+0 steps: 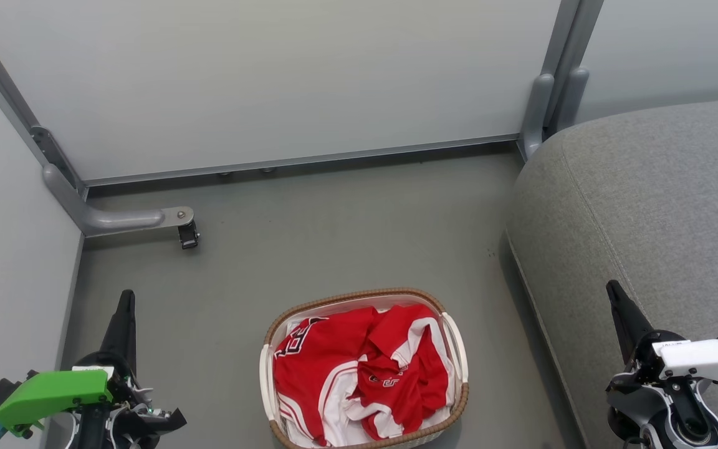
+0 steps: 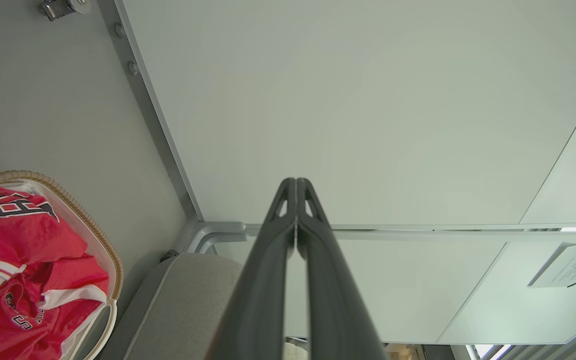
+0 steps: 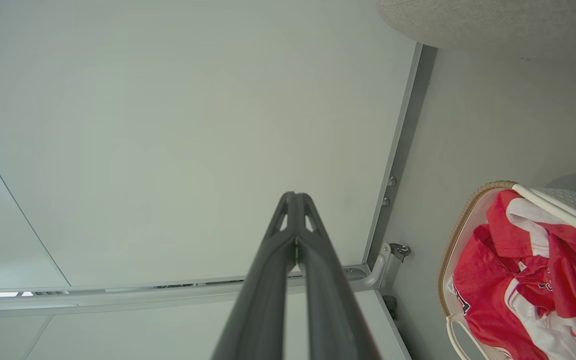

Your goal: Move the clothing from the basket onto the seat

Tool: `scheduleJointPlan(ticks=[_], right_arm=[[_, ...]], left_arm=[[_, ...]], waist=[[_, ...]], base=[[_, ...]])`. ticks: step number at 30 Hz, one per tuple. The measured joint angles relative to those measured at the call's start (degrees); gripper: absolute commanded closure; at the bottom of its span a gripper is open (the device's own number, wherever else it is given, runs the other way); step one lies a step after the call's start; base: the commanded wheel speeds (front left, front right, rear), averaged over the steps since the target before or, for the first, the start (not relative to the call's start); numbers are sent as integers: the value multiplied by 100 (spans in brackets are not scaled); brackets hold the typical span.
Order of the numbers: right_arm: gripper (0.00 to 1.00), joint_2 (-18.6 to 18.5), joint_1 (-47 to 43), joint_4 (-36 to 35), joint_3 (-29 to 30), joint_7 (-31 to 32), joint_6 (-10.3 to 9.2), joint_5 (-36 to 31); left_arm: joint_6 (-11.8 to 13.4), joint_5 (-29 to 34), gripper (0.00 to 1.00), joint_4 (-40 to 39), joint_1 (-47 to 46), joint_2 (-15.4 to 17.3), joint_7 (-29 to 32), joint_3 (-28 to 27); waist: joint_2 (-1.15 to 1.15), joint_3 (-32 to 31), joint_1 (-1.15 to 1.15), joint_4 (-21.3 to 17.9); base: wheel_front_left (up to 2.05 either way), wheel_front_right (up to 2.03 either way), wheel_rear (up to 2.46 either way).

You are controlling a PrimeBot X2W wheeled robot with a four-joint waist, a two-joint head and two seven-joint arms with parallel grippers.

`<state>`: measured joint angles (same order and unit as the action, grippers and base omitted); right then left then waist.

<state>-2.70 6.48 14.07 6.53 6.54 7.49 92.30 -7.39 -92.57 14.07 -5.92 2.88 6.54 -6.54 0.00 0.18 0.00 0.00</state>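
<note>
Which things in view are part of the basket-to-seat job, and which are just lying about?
Part of the job: red jerseys, basket holding them, grey seat, left gripper and right gripper, both shut and empty.
Just there: wall panels, caster on a panel foot, floor.

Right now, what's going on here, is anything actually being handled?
Nothing is being handled yet. The red jerseys lie crumpled in the basket, which sits on the floor beside the seat. The left gripper and right gripper are shut and empty, one on either side of the basket, touching nothing.
</note>
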Motion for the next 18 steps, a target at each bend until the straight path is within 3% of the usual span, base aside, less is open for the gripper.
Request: scheduleJointPlan(ticks=[18], right_arm=[[100,0,0,0,0,0,0,0]], left_arm=[[0,0,100,0,0,0,0,0]], waist=[[0,0,0,0]], base=[[0,0,0]])
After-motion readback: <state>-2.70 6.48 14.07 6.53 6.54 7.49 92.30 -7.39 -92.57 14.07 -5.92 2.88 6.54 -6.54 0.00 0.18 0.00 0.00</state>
